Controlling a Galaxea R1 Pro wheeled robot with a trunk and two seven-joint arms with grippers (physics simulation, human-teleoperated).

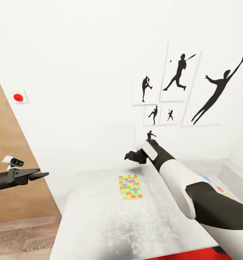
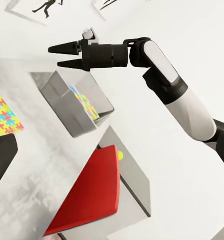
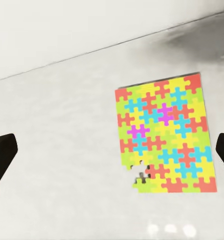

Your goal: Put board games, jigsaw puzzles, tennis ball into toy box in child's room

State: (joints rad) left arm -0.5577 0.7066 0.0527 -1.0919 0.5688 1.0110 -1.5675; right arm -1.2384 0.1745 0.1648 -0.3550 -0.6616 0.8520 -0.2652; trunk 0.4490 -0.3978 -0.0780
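Jigsaw puzzle lies flat near the surface's far edge, beneath the open, empty right claw poised to descend; the left claw, wide open and empty, waits beyond the left edge.

Jigsaw puzzle multicoloured: yellow, orange, blue, pink; table pale grey.

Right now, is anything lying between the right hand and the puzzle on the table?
No. In the right wrist view only bare table lies around the puzzle, and nothing covers it.
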